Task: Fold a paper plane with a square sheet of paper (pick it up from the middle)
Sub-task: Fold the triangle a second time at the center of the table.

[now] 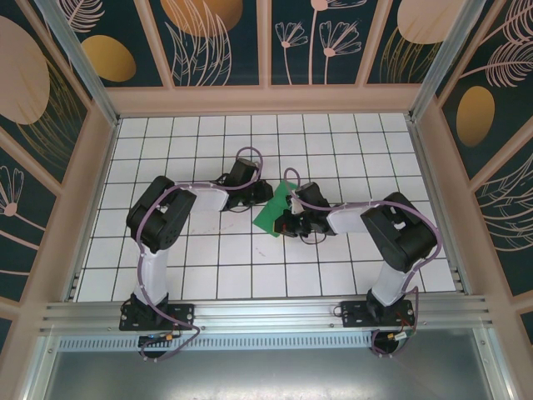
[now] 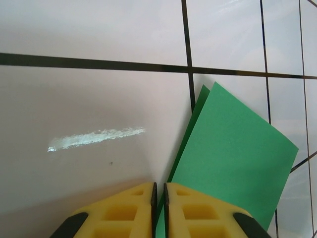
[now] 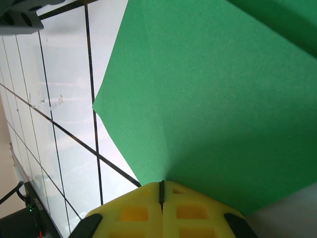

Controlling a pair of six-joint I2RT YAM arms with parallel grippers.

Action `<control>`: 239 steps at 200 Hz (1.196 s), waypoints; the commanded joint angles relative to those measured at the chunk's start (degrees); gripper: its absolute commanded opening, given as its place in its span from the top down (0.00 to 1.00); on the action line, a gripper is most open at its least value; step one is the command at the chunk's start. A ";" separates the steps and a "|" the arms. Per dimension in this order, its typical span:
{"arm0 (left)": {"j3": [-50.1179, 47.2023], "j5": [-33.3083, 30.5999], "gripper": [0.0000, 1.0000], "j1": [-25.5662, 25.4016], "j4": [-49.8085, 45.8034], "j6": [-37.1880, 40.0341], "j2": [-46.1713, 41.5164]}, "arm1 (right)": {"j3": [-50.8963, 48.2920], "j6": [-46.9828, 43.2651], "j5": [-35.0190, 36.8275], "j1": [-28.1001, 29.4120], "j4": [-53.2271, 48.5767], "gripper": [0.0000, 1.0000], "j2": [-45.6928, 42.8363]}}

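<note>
**Square sheet of paper between the two grippers at the table's centre**

Square sheet of paper (image 1: 273, 213), green and already doubled over, sits near the middle of the white tiled table (image 1: 208, 267) in the top view. We see it as a slanted patch, its long axis running from 1 o'clock to 7 o'clock. The left gripper (image 1: 264, 193) meets it at about 11 o'clock. The right gripper (image 1: 291, 219) meets it at about 4 o'clock.

Left wrist view: the sheet (image 2: 233, 153) spreads toward 2 o'clock from the left gripper (image 2: 159, 186). Two layers show at its far corner, one edge peeking out beside the other. The yellow pads (image 2: 124, 213) stand almost together, and we see green in the narrow slit between them, as this claw opens at the sheet's edge. A pale scuff mark (image 2: 96, 139) lies on the tile at 10 o'clock from the pads.

Right wrist view: the sheet (image 3: 213, 99) fans out toward 12 and 1 o'clock above the right gripper (image 3: 161, 184). Its pads are pressed tight, the seam a thin line, and the sheet's lower point runs into that seam; we read this claw as grasping the paper. A faint crease rises from the seam.
</note>
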 commanded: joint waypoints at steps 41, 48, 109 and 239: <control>0.86 -2.59 0.79 1.23 -3.31 2.21 -7.27 | 5.91 -3.63 0.67 -0.53 -10.17 0.93 -4.19; 0.73 -2.29 0.79 1.22 -3.78 2.34 -8.53 | 7.11 -3.82 0.87 -0.48 -10.42 0.88 -5.56; -10.15 8.25 0.79 0.89 5.22 -3.50 -15.23 | 1.40 -0.27 9.08 -6.26 -10.02 0.58 -15.81; -8.91 11.84 0.85 -2.57 6.46 -5.54 -5.16 | -2.42 2.29 5.54 -7.94 -2.48 0.44 -8.83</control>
